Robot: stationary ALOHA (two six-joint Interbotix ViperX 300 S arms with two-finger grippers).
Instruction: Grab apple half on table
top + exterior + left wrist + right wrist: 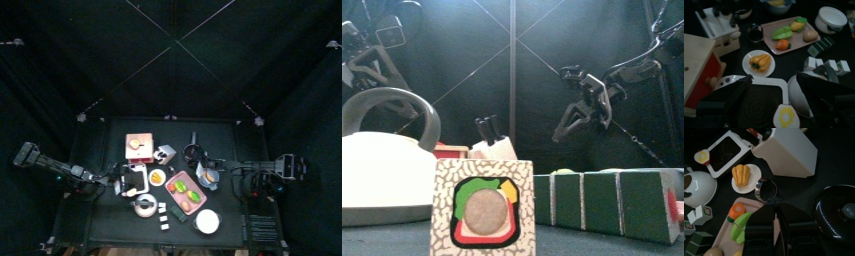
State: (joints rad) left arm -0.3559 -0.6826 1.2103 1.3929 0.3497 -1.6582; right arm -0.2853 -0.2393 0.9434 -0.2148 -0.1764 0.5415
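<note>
Left gripper (769,95) wide open, empty, above the stove (757,102). Right gripper (775,220) nearly closed, empty. Can't pick out an apple half; table (100,150) is crowded. Tray (769,30) ahead of left gripper.

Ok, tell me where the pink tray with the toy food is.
In the top view, the pink tray lies right of the table's middle, toward the front edge, between the small white plate and the white bowl just in front.
</note>
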